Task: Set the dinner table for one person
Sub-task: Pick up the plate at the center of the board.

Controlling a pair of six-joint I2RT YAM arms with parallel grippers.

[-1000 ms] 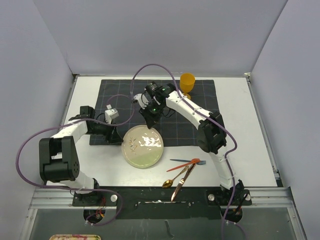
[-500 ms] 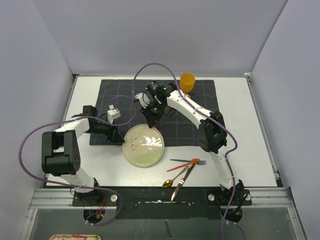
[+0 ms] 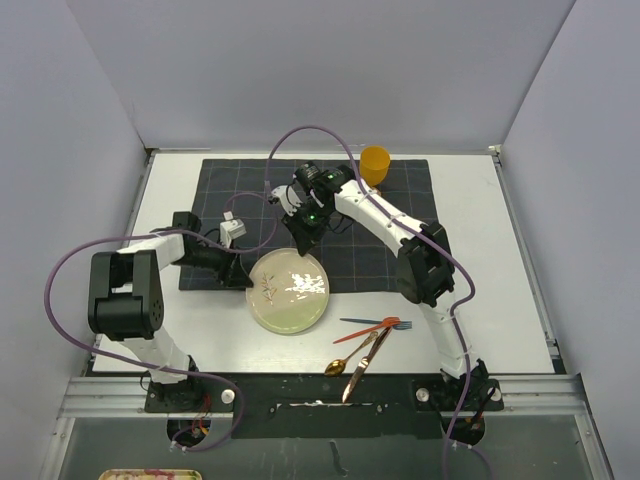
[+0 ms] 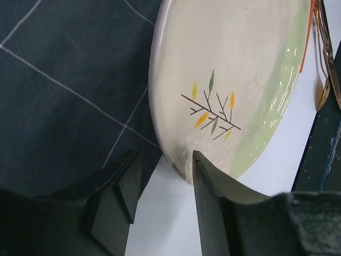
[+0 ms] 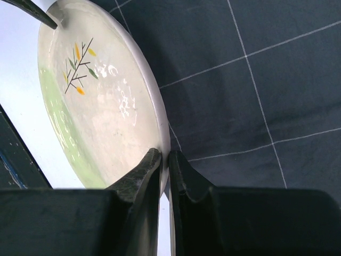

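A cream plate (image 3: 290, 295) with a green band and a twig motif lies half on the white dinner table (image 3: 500, 260) and half on the dark gridded cloth (image 3: 400, 200). My right gripper (image 3: 302, 243) is shut on the plate's far rim, one finger on top of the plate (image 5: 101, 122) and the other beneath, as the right wrist view (image 5: 164, 154) shows. My left gripper (image 3: 247, 277) sits at the plate's left rim. In the left wrist view (image 4: 165, 160) it stands open astride that rim: one finger touches the plate (image 4: 240, 80), the other stays apart over the cloth (image 4: 64, 80).
A yellow cup (image 3: 375, 163) stands at the cloth's far edge. An orange fork (image 3: 375, 325), a gold spoon (image 3: 340, 364) and a copper knife (image 3: 357, 375) lie on the table near the front edge, right of the plate. The spoon (image 4: 321, 90) also shows beyond the plate.
My left arm has swung in, bringing its gripper against the plate's left rim, jaws slightly narrower. The plate has shifted a little toward the cloth. The right gripper keeps its grip.
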